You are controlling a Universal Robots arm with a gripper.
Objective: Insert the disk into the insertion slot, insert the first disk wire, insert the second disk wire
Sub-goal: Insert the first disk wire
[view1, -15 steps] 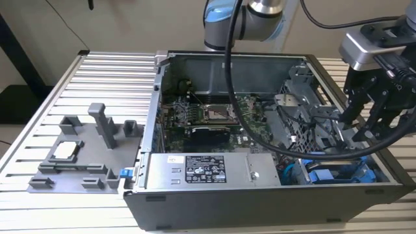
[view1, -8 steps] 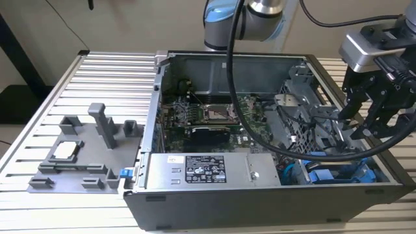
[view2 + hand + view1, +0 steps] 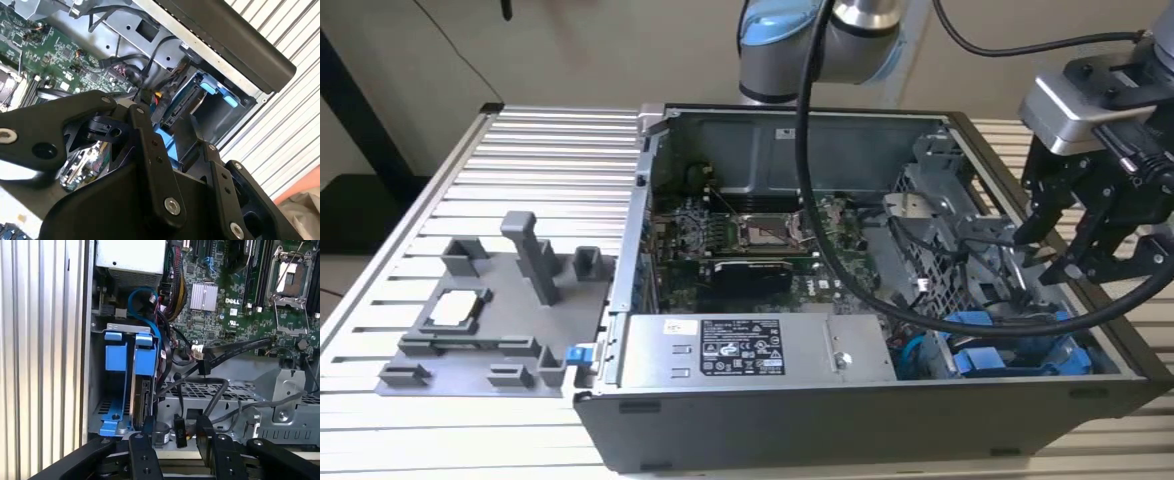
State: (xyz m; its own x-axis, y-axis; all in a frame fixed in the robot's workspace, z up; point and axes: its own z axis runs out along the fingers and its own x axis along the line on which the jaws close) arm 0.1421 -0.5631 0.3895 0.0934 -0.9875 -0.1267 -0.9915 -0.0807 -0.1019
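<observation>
One disk [image 3: 144, 401] sits in the insertion slot [image 3: 116, 365]; pincer [image 3: 176, 423] gapes, gripping nothing.

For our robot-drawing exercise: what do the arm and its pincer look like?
The arm is silver-grey with a light blue joint cap; a thick black cable runs from it. The pincer is black, built of jointed bars with silver screws, mounted on a pale grey wrist block.
</observation>
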